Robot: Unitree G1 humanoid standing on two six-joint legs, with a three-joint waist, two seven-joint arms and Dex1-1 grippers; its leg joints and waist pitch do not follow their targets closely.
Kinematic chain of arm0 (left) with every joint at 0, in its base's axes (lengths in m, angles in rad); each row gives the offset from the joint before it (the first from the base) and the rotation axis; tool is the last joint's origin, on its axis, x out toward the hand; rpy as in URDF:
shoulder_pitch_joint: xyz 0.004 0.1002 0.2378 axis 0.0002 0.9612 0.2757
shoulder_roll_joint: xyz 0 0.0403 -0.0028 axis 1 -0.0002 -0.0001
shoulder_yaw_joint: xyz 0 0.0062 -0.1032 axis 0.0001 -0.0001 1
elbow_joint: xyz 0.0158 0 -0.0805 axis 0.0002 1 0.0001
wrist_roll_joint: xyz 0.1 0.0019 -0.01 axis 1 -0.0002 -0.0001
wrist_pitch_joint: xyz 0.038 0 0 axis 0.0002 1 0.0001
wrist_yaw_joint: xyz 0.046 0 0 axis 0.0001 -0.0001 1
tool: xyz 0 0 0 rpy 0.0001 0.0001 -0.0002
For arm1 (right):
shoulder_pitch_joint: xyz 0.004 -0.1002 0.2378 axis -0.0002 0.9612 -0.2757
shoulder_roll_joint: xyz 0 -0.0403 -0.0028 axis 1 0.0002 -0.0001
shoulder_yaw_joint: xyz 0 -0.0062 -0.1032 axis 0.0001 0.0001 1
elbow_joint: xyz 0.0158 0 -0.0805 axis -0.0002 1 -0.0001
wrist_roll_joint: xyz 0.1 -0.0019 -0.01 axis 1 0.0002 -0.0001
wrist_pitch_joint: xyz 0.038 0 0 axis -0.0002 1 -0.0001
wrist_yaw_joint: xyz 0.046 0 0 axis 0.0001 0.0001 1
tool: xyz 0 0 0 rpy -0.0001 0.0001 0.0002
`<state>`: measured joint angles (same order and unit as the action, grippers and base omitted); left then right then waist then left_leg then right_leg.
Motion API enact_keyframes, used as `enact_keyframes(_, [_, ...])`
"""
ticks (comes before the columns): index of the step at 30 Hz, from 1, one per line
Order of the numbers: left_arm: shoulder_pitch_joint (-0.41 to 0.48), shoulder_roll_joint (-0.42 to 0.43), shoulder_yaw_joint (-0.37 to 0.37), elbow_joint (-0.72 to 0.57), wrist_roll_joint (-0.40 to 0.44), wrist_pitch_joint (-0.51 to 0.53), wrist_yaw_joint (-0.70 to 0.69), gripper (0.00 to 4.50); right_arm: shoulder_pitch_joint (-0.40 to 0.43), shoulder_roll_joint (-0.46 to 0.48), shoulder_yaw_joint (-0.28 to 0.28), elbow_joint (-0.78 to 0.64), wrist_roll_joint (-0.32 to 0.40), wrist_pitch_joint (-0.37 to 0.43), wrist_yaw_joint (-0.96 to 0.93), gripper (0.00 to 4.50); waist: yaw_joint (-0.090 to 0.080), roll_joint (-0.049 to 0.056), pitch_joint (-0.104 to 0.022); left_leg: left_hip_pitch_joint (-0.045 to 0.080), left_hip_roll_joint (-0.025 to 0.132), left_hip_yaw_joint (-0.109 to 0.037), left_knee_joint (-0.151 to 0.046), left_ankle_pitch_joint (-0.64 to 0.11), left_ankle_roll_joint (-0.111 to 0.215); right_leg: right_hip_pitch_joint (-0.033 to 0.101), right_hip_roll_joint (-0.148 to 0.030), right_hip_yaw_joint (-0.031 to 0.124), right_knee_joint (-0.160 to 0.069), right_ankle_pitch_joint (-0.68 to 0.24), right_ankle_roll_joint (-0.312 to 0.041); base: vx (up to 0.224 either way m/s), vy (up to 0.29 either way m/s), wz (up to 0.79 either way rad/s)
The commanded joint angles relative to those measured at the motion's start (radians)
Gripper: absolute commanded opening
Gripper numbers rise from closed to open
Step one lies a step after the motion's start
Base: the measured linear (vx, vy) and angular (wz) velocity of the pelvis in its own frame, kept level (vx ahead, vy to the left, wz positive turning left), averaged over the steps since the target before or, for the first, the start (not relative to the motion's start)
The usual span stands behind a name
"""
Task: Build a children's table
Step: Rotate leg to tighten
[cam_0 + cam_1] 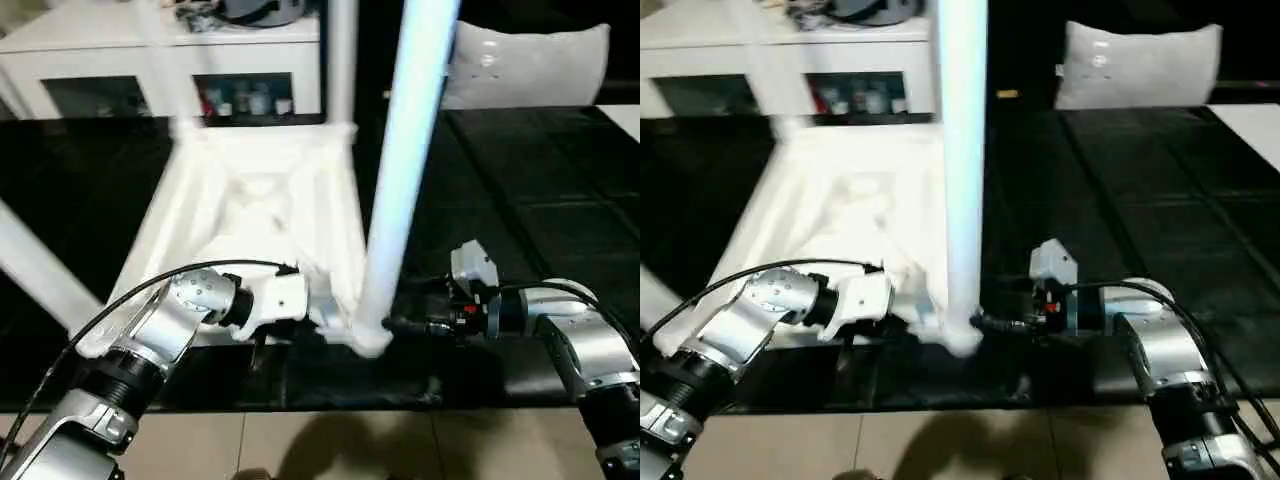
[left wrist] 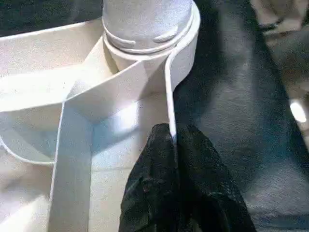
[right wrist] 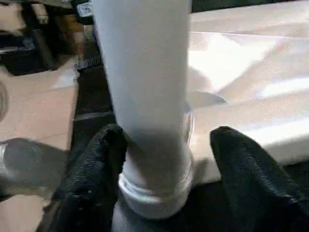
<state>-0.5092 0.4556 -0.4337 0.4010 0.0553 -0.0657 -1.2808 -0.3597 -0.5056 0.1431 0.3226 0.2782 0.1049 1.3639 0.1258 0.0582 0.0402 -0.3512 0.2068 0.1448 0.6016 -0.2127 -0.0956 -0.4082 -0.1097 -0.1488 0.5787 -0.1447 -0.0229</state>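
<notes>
Left gripper [image 2: 173,145] is clenched on the thin rim wall of the upturned table top [image 1: 260,215], just short of the corner socket [image 2: 186,43]. Right gripper [image 3: 166,159] straddles the leg [image 1: 405,170] at its base, one finger touching, the other apart, so apparently not gripping. Risk: if that leg isn't fully seated, it could tip.

The black-covered table [image 1: 520,230] carries the white top [image 1: 260,200], which lies upside down with its ribbed side up. The top sits to the left of the right tool, its near edge close to the table's front edge. A grey cushion-like thing [image 1: 530,65] rests at the table's far edge, well beyond the right tool [image 1: 400,325]. Beige tiled floor [image 1: 330,445] shows below the table.
</notes>
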Motion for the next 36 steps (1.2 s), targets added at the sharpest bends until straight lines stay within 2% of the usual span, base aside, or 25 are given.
enact_keyframes(1, [-0.020,-0.002,-0.042,-0.024,0.013,-0.038,-0.041,0.00,-0.020,0.003,0.017,0.005,0.005,-0.006,0.022,2.68,-0.003,-0.015,-0.069,-0.008,0.024,0.013,-0.070,-0.135,0.099,0.066,-0.044,0.057,-0.056,-0.290,-0.174,0.000,0.000,0.00])
enact_keyframes(5, [-0.022,-0.010,-0.050,-0.026,0.011,-0.046,-0.054,0.00,-0.024,0.017,0.040,0.008,0.008,-0.003,0.042,2.24,-0.002,-0.016,-0.069,-0.009,0.023,0.013,-0.070,-0.141,0.090,0.067,-0.046,0.057,-0.059,-0.318,-0.159,0.000,0.000,0.00])
enact_keyframes(9, [-0.020,-0.014,-0.055,-0.028,0.008,-0.051,-0.064,0.00,-0.021,0.025,0.055,0.013,0.009,0.009,0.059,1.97,-0.001,-0.014,-0.070,-0.009,0.023,0.012,-0.070,-0.136,0.087,0.067,-0.044,0.057,-0.058,-0.307,-0.160,0.000,0.000,0.00])
enact_keyframes(17, [-0.019,-0.011,-0.056,-0.022,0.010,-0.047,-0.066,0.00,-0.012,0.043,0.067,0.014,0.013,0.033,0.074,1.88,-0.001,-0.016,-0.070,-0.009,0.023,0.013,-0.070,-0.135,0.085,0.067,-0.044,0.056,-0.058,-0.307,-0.159,0.000,0.000,0.00])
enact_keyframes(22, [-0.004,-0.033,-0.013,-0.045,-0.014,0.075,0.000,0.00,0.027,0.071,0.051,-0.027,0.022,0.094,-0.016,1.88,-0.001,-0.015,-0.067,-0.008,0.024,0.013,-0.073,-0.139,0.077,0.068,-0.044,0.057,-0.060,-0.324,-0.154,0.000,0.000,0.00])
enact_keyframes(24, [-0.001,-0.053,0.000,-0.067,-0.010,0.134,0.048,0.00,0.033,0.102,0.048,-0.021,-0.016,0.113,-0.121,1.88,-0.004,-0.015,-0.064,-0.007,0.021,0.013,-0.075,-0.160,0.068,0.067,-0.044,0.054,-0.067,-0.366,-0.139,0.000,0.000,0.00])
enact_keyframes(26, [0.008,-0.092,0.017,-0.099,-0.016,0.210,0.111,0.00,0.034,0.149,0.035,-0.012,-0.049,0.137,-0.245,1.87,-0.019,-0.014,-0.056,-0.001,0.015,0.013,-0.078,-0.211,0.044,0.063,-0.044,0.049,-0.082,-0.464,-0.105,0.000,0.000,0.00])
enact_keyframes(27, [0.010,-0.104,0.021,-0.108,-0.019,0.228,0.128,0.00,0.034,0.163,0.031,-0.011,-0.056,0.148,-0.278,1.87,-0.029,-0.016,-0.050,0.000,0.007,0.012,-0.077,-0.244,0.033,0.064,-0.042,0.039,-0.094,-0.542,-0.071,0.000,0.000,0.00])
enact_keyframes(28, [0.013,-0.132,0.025,-0.124,-0.016,0.262,0.166,0.00,0.029,0.200,0.019,-0.003,-0.067,0.166,-0.353,1.87,-0.035,-0.015,-0.049,0.000,0.005,0.010,-0.077,-0.258,0.027,0.064,-0.042,0.035,-0.098,-0.572,-0.056,0.000,0.000,0.00])
enact_keyframes(29, [0.015,-0.156,0.026,-0.136,-0.011,0.288,0.197,0.00,0.023,0.231,0.010,0.005,-0.078,0.179,-0.415,1.87,-0.050,-0.017,-0.046,0.002,0.001,0.008,-0.075,-0.286,0.022,0.062,-0.041,0.026,-0.112,-0.621,-0.024,0.000,0.000,0.00])
enact_keyframes(30, [0.015,-0.160,0.026,-0.138,-0.010,0.292,0.202,0.00,0.022,0.236,0.008,0.006,-0.081,0.182,-0.426,1.87,-0.065,-0.015,-0.045,0.001,-0.002,0.003,-0.073,-0.315,0.019,0.064,-0.040,0.014,-0.119,-0.651,0.004,0.000,0.000,0.00])
enact_keyframes(32, [0.012,-0.194,0.023,-0.147,0.001,0.322,0.243,0.00,0.009,0.279,-0.002,0.021,-0.097,0.200,-0.506,1.87,-0.082,-0.014,-0.045,0.003,-0.004,0.001,-0.071,-0.338,0.023,0.061,-0.038,0.007,-0.129,-0.664,0.022,0.000,0.000,0.00])
enact_keyframes(33, [-0.007,-0.257,0.022,-0.137,0.031,0.360,0.332,0.00,-0.021,0.345,-0.023,0.064,-0.117,0.208,-0.636,1.87,-0.105,-0.011,-0.045,0.002,-0.003,-0.003,-0.069,-0.360,0.028,0.063,-0.037,-0.004,-0.135,-0.663,0.032,0.000,0.000,0.00])
enact_keyframes(34, [-0.013,-0.275,0.022,-0.134,0.040,0.371,0.358,0.00,-0.030,0.363,-0.029,0.077,-0.122,0.209,-0.673,1.87,-0.114,-0.007,-0.043,0.004,0.000,-0.006,-0.070,-0.373,0.026,0.064,-0.037,-0.012,-0.139,-0.657,0.032,0.000,0.000,0.00])
enact_keyframes(35, [-0.021,-0.295,0.018,-0.126,0.054,0.379,0.386,0.00,-0.049,0.385,-0.036,0.106,-0.135,0.195,-0.727,1.87,-0.127,0.002,-0.044,0.009,0.005,-0.011,-0.069,-0.413,0.026,0.068,-0.038,-0.026,-0.147,-0.647,0.038,0.000,0.000,0.00])
enact_keyframes(36, [-0.025,-0.306,0.015,-0.126,0.063,0.389,0.401,0.00,-0.059,0.399,-0.041,0.122,-0.146,0.186,-0.762,1.87,-0.144,0.006,-0.044,0.008,0.014,-0.020,-0.076,-0.456,0.031,0.079,-0.040,-0.033,-0.146,-0.609,0.037,0.000,0.000,0.00])
